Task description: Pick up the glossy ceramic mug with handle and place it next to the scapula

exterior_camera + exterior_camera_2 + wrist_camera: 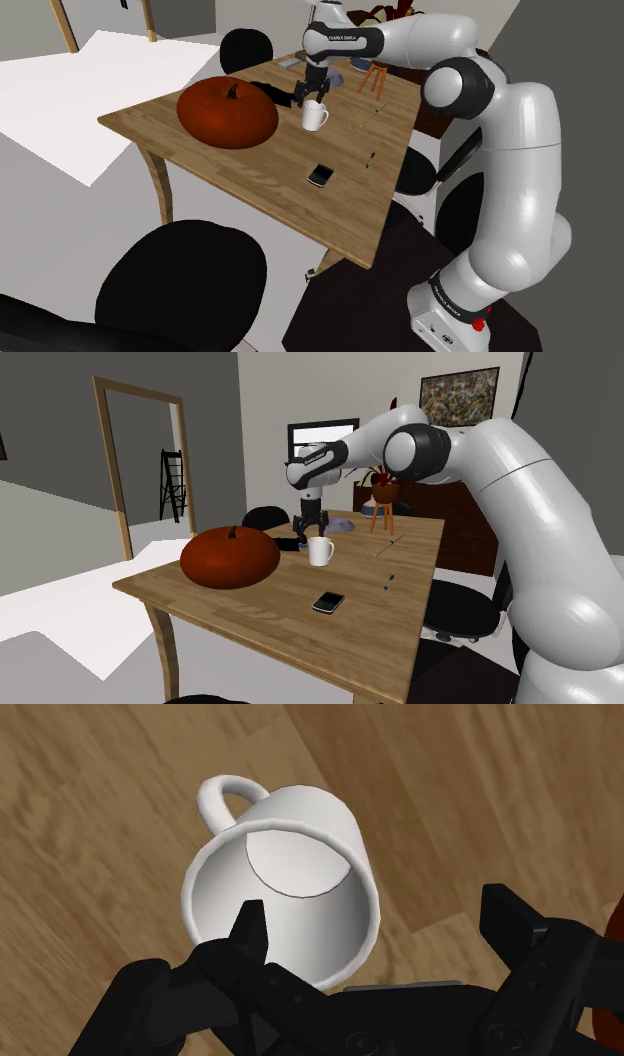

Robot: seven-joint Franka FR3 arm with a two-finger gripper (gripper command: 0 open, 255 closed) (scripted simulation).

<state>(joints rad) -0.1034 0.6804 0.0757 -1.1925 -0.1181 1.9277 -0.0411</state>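
Arm: the white arm [520, 522] is closest in the second exterior view. It reaches over the desk to the mug.
Desk: the brown wood desk [255, 175] holds all the small things.
Chair: a black round chair [180, 285] sits by the desk's near corner in the shoulder view.
Pumpkin: a big orange pumpkin [228, 112] sits on the desk, just beside the mug, on the shoulder view's left.
Gripper: the black gripper [380, 919] points down over the mug. Its fingers are wide apart. One fingertip [250, 924] is over the inside of the mug and the other is outside it. Neither one looks like it touches the mug.
Mug: the white mug [300, 814] stands upright on the desk, right under the gripper. Its handle points away from the pumpkin.
Purple thing: a small pale purple thing [343, 523] lies on the desk behind the gripper, apart from the mug.
Phone: a small black phone [320, 176] lies flat, nearer the desk's front edge.
Pen: a thin dark pen [370, 159] lies near the phone.
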